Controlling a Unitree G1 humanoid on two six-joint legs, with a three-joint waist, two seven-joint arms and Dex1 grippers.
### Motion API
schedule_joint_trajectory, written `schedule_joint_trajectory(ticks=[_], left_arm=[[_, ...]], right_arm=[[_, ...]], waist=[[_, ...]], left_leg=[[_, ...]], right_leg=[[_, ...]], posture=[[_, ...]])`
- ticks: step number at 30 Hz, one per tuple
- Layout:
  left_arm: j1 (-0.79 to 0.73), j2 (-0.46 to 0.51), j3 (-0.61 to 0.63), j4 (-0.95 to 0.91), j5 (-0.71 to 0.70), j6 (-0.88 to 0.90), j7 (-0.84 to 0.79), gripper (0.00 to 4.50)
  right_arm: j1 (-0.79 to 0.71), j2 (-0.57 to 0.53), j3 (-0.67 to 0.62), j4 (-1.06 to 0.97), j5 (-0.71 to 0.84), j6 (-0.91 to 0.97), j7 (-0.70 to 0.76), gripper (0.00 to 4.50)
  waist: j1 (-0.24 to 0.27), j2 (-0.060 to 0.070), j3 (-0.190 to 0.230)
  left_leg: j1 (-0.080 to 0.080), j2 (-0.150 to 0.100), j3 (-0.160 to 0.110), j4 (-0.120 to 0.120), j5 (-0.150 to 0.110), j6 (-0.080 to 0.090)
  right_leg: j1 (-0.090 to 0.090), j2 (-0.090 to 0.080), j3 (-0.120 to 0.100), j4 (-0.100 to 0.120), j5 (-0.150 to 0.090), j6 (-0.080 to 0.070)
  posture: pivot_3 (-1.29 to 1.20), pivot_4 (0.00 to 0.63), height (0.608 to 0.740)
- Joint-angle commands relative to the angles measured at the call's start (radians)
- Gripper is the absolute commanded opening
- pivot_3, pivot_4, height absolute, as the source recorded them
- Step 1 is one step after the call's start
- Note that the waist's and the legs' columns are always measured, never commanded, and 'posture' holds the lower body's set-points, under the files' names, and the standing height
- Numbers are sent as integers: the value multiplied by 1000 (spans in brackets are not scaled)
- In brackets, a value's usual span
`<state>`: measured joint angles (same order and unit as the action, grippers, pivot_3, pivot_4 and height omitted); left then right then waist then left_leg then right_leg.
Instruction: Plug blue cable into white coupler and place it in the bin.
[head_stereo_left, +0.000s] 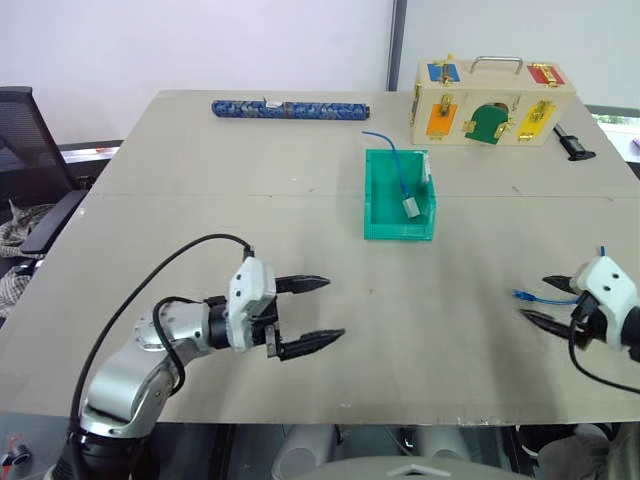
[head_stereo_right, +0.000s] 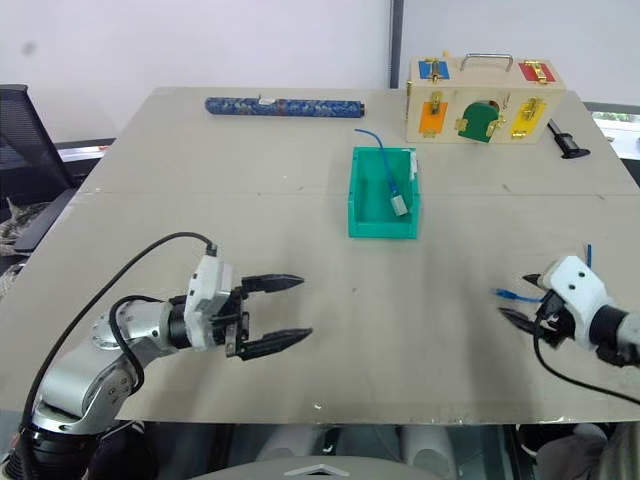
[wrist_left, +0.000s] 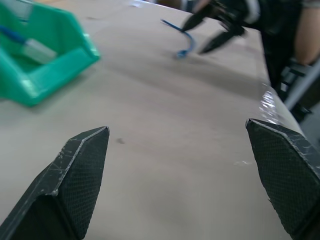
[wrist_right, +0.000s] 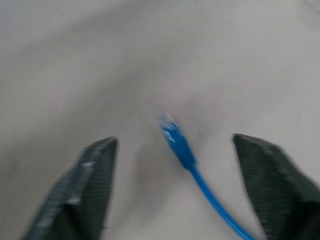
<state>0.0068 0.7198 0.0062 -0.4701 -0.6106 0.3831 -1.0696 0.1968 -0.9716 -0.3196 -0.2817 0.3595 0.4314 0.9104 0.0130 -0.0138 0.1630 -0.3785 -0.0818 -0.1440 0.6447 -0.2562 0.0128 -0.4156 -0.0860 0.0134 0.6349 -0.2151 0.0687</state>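
1. Blue cable (wrist_right: 182, 150) lies flat on the table (head_stereo_left: 300, 230), right between the two fingers of the right gripper (head_stereo_right: 522, 300), with its plug end pointing out past the fingertips.
2. Right gripper is open and holds nothing. Its fingers sit one on each side of the cable, so I think it is getting ready to close on it.
3. Left gripper (head_stereo_left: 308, 315) is open wide too, and empty. It hangs just over the table and points across toward the right gripper, well apart from it. It looks like it is waiting to help with the plugging.
4. A green bin (head_stereo_left: 375, 200) stands far ahead of both grippers, closer to the middle of the table. Another blue cable with a small white block (head_stereo_left: 411, 207) on its end lies inside it already.
5. That small block in the bin is the white coupler.
6. Behind the bin, farther from the grippers, stand a wooden box (head_stereo_left: 490, 100) with colored latches and a long dark blue roll (head_stereo_left: 290, 108). They are not part of this job.
7. My guess is the task is near its start, because the cable is not picked up yet.
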Motion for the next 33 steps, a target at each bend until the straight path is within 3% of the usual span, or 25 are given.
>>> schedule_joint_trajectory(ticks=[1, 7, 10, 12, 13, 17, 22, 24, 28, 31, 33], left_arm=[[-28, 16, -10, -26, 2, -13, -29, 4500], [-58, 9, -19, -18, 5, -7, -27, 4500], [-57, 4, -15, -13, 12, -15, -21, 4500], [-52, 3, -13, -13, 19, -22, -20, 4500], [-50, 0, -12, -13, 21, -22, -17, 4500], [-34, -7, -9, -15, 26, -21, -4, 4500], [-36, -14, -26, 14, 80, -25, 35, 4500], [-44, -4, -49, 28, 131, -40, 41, 4500], [-79, 6, -79, 54, 189, -8, 73, 4500], [-100, 6, -110, 79, 218, -16, 59, 4500], [-119, 7, -140, 94, 245, -27, 49, 4500]], right_arm=[[-85, -45, 75, 88, -27, -28, 86, 2583], [-213, -56, 200, 215, -85, -20, 137, 2583], [-242, -50, 232, 237, -95, -19, 159, 1302], [-257, -44, 235, 228, -90, -12, 163, 184], [-262, -46, 239, 214, -84, -6, 171, 19], [-313, -30, 287, 106, -66, 32, 187, 19], [-551, 127, 532, -29, -107, 168, 157, 19], [-632, 194, 622, -20, -132, 206, 156, 19], [-740, 321, 827, 130, -287, 89, 152, 19], [-759, 361, 877, 214, -326, 19, 179, 1164], [-764, 365, 879, 245, -339, -18, 196, 2184]], waist=[[0, 0, 0], [0, 1, 1], [0, 0, 1], [-2, 0, 1], [-1, 0, 1], [-4, 1, 1], [-18, 1, 2], [-23, 1, 2], [-12, 1, 2], [-15, 0, 1], [-21, -1, 0]], left_leg=[[0, 0, 0, 0, 0, 0], [-1, 0, 0, 1, -1, 1], [-1, 0, 0, 1, -1, 1], [-1, 0, -1, 1, -1, 1], [-1, 0, -1, 1, -1, 2], [-1, 0, -1, 2, -1, 2], [-1, 1, -1, 2, -1, 2], [-1, 1, -2, 2, -1, 2], [-3, -1, -3, 2, 0, -1], [-3, -1, -2, 2, 2, -3], [-2, -1, -3, 2, 1, -3]], right_leg=[[0, 0, 0, 0, 0, 0], [0, -1, 1, -3, 1, 1], [0, -1, 1, -4, 1, 1], [0, -1, 3, -4, 1, 2], [0, -1, 3, -4, 2, 2], [0, -1, 4, -4, 2, 3], [0, 0, 4, -4, 2, 3], [0, 1, 3, -4, 3, 3], [-1, 0, 1, -4, 3, 2], [-1, 0, 3, -6, 4, 3], [-1, 0, 3, -7, 4, 3]], posture=[[0, 150, 740], [0, 150, 740], [0, 150, 740], [0, 150, 740], [0, 150, 740], [0, 150, 740], [0, 150, 740], [0, 150, 740], [0, 150, 740], [0, 150, 740], [0, 150, 740]])
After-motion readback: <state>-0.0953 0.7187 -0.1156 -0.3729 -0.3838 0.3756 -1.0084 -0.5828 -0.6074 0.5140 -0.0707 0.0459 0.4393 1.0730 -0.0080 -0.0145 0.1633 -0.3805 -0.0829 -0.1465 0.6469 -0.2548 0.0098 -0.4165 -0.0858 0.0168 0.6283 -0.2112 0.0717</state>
